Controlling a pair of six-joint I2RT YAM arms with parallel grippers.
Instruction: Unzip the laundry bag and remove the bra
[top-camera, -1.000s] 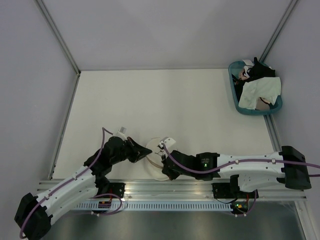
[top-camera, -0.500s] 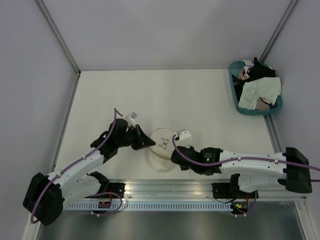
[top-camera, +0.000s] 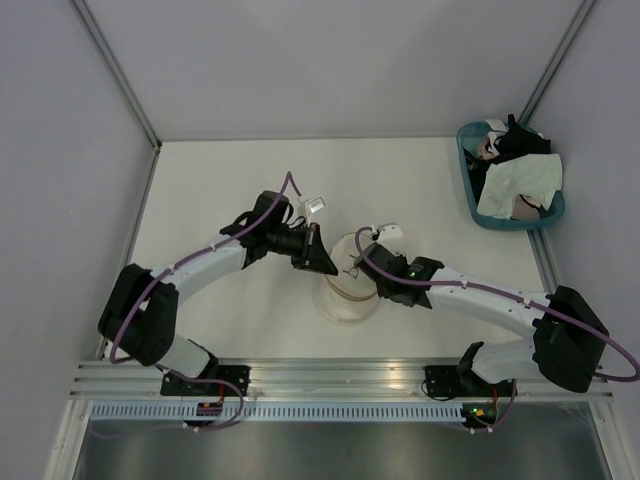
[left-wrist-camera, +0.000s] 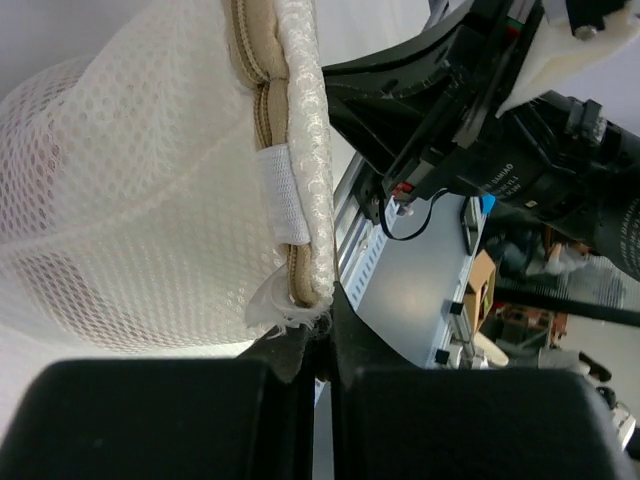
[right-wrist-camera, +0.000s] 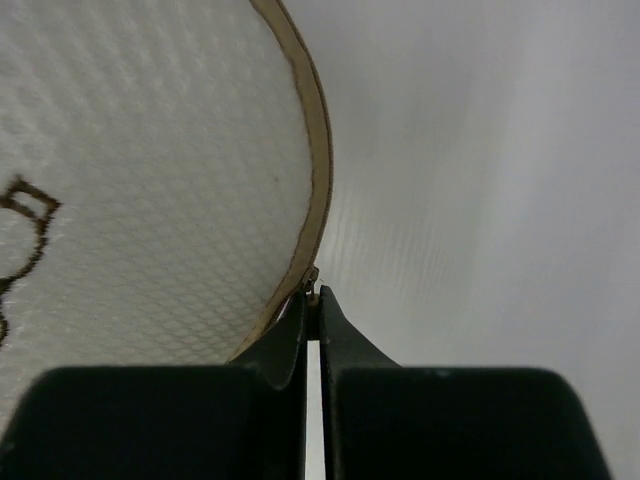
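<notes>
The laundry bag (top-camera: 350, 285), a cream-white mesh dome with a tan rim, hangs between both grippers over the middle of the table. My left gripper (top-camera: 326, 267) is shut on the bag's left edge. In the left wrist view its jaws (left-wrist-camera: 322, 325) pinch a frayed white tab at the tan rim (left-wrist-camera: 262, 110) of the bag (left-wrist-camera: 130, 200). My right gripper (top-camera: 368, 266) is shut at the bag's right side. The right wrist view shows it (right-wrist-camera: 313, 302) pinching the small zipper pull (right-wrist-camera: 312, 290) beside the lid (right-wrist-camera: 130, 180), which bears a dark drawing. The bra is hidden.
A teal basket (top-camera: 468, 182) stands at the table's far right corner with a white-and-pale-green cloth (top-camera: 515, 185) and a black garment (top-camera: 520, 135) in it. Metal frame rails run along the near edge (top-camera: 330, 375). Grey walls enclose the table.
Both arms have reached away from the near edge toward the table's middle, carrying the laundry bag with them. Both grips stayed shut.
</notes>
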